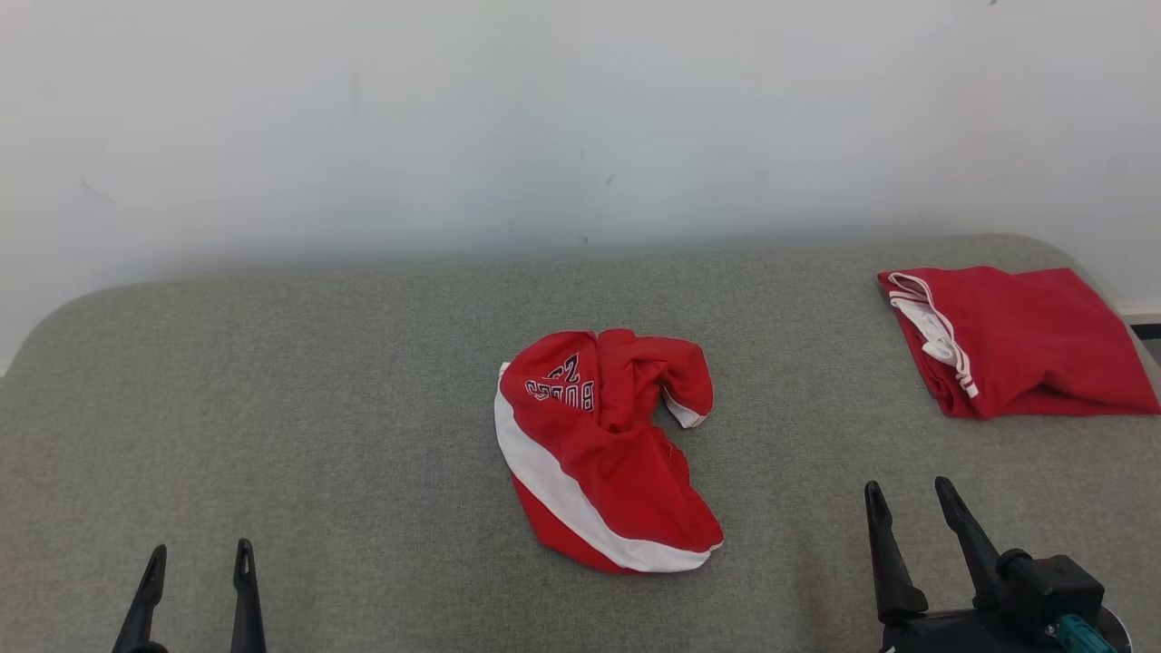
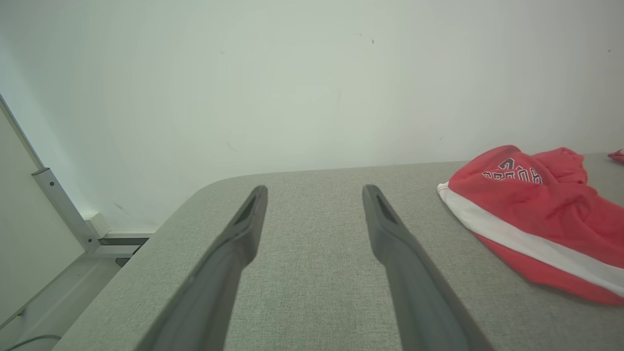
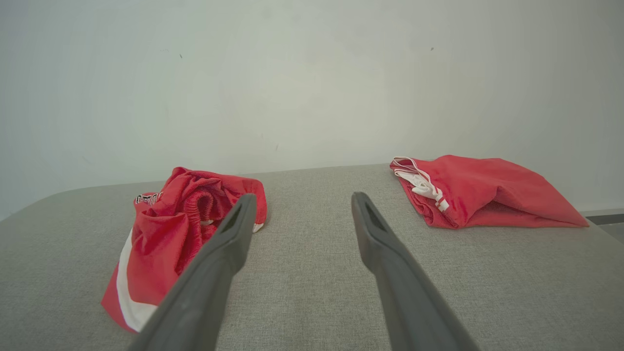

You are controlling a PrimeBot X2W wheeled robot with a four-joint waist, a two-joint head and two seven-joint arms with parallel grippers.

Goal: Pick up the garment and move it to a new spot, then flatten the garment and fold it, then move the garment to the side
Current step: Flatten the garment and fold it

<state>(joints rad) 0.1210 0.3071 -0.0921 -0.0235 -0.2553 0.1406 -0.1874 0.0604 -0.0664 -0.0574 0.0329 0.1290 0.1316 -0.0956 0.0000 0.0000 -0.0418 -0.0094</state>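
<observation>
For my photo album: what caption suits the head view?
Left fingers and right fingers, open, face a crumpled red-and-white garment on a grey surface; folded red garment at right.

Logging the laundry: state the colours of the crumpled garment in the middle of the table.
The crumpled garment is red with a broad white stripe and dark lettering; the head view shows it best.

Slender dark fingers, black wrist block, teal plug.

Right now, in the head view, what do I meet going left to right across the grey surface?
The left gripper, jaws open → crumpled red garment → folded red garment. The right gripper sits nearer, overlapping the folded one sideways, so it is left unplaced.
</observation>
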